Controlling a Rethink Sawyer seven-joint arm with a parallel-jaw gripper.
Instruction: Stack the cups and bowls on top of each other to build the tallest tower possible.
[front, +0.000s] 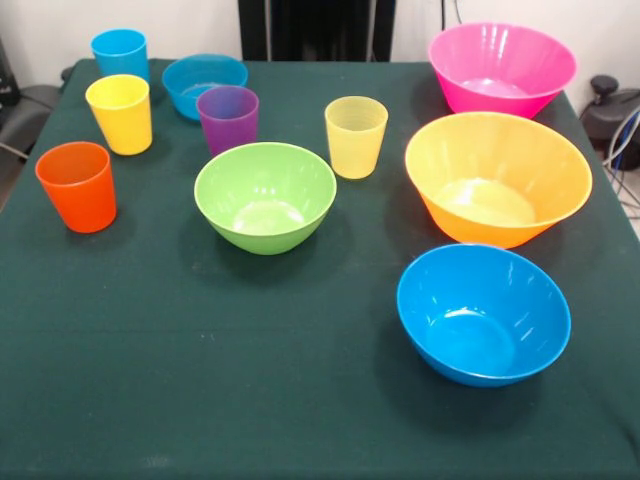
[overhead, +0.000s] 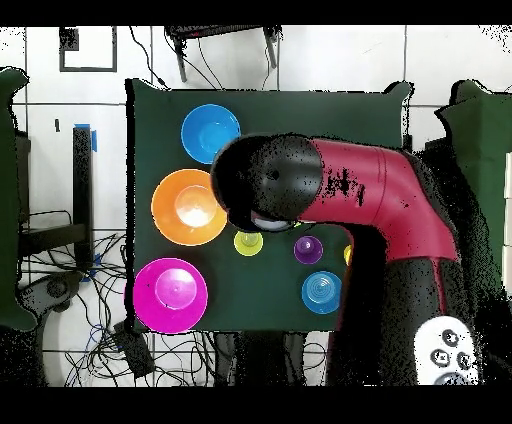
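All cups and bowls stand apart on the dark green cloth; nothing is stacked. In the front view the blue cup (front: 120, 52), yellow cup (front: 120, 112) and orange cup (front: 77, 185) stand at the left. The purple cup (front: 228, 118) and pale yellow-green cup (front: 355, 136) are mid-table. The small blue bowl (front: 204, 82) is at the back, the green bowl (front: 265, 195) in the centre. The pink bowl (front: 502, 68), orange-yellow bowl (front: 498, 178) and medium blue bowl (front: 483, 312) line the right side. The gripper does not show in either view.
In the overhead view the red and black arm (overhead: 370, 190) reaches over the table (overhead: 150, 120) and hides the green bowl and several cups. The pedestal (front: 315, 30) stands at the far edge. Cables and gear lie beyond the table's sides.
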